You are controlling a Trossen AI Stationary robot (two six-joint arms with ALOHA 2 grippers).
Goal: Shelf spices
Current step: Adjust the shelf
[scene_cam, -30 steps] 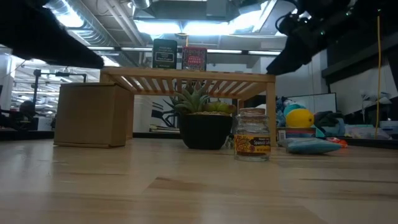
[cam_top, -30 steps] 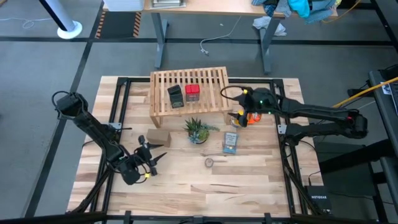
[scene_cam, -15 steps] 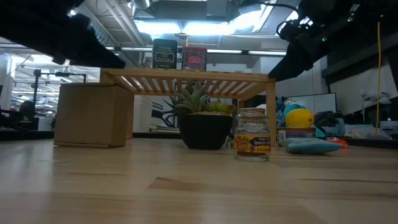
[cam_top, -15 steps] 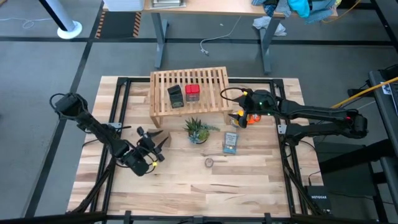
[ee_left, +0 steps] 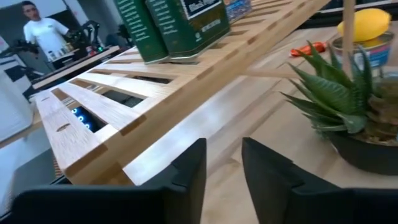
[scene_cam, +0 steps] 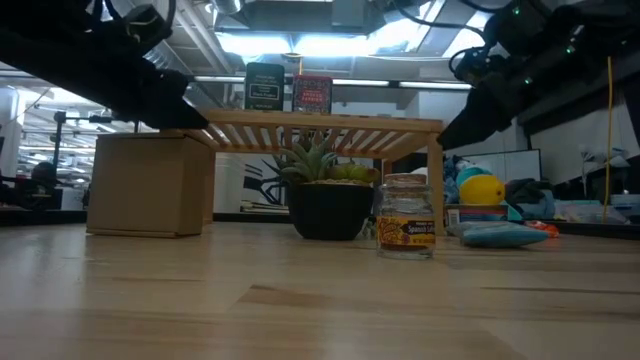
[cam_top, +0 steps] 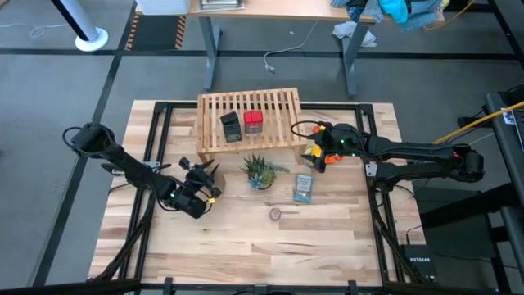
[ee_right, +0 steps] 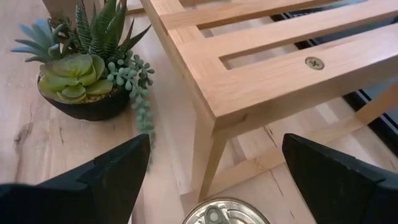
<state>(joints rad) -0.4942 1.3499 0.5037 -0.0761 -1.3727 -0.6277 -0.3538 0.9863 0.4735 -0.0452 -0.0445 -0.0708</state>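
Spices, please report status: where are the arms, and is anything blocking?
Left gripper empty, near cardboard box. Right gripper open over orange items. Two tins on shelf; small jar on table. Plant between jar and shelf.

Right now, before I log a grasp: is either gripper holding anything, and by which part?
Nothing is held. The left gripper hangs empty near the shelf, its jaws narrowly apart; the right gripper is open and empty.

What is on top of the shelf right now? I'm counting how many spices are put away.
Two boxy tins stand side by side on the shelf's slatted top: a dark tin and a red tin. The small round jar is on the table instead. No view shows anything else up there.
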